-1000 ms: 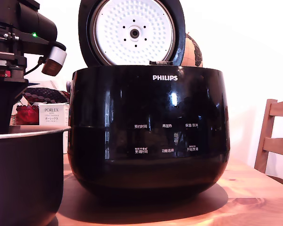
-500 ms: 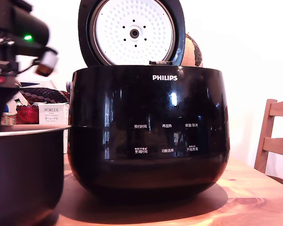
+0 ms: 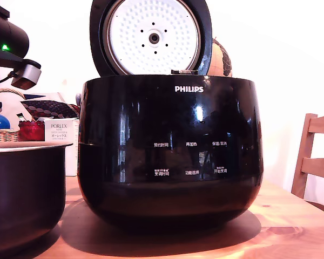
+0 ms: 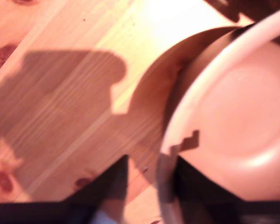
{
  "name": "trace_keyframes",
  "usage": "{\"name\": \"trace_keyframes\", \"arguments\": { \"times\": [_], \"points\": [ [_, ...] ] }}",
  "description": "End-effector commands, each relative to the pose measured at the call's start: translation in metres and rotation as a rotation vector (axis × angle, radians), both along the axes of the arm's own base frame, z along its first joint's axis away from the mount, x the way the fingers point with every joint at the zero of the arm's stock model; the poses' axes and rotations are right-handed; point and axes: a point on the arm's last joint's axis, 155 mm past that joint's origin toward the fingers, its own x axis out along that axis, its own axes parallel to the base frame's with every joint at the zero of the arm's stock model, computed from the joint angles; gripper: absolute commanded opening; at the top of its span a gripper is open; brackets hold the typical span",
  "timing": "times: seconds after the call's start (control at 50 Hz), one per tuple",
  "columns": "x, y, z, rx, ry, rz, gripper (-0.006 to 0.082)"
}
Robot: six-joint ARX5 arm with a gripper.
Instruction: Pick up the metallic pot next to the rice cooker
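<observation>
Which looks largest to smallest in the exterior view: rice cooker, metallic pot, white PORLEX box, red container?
1. rice cooker, by far the largest.
2. metallic pot, though cut off by the frame edge and close to the camera, so its size is unsure.
3. white PORLEX box.
4. red container, partly hidden; close to the box.

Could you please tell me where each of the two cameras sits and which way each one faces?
Exterior view: low, near table height, facing the rice cooker side-on; the arm shows at the exterior view's upper left.
Wrist view: on the arm, looking down at the wooden table; the gripper straddles the pot's rim.
Shared: the metallic pot and the table.
</observation>
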Motion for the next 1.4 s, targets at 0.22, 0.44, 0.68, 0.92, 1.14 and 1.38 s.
{"name": "trace_keyframes", "arguments": {
  "times": [0.22,0.44,0.68,0.92,1.14,1.38],
  "points": [
    [-0.008,-0.012,-0.009,-0.062,0.051,0.002,0.0037],
    [-0.009,-0.022,-0.008,-0.115,0.059,0.000,-0.0024],
    [-0.015,-0.019,-0.008,-0.105,0.081,-0.015,-0.0024],
    [-0.025,-0.005,-0.009,-0.049,0.118,-0.019,-0.0024],
    [-0.034,0.000,-0.004,-0.043,0.159,-0.005,-0.0024],
    [-0.033,0.006,0.008,-0.019,0.124,-0.001,-0.0024]
  ]
}}
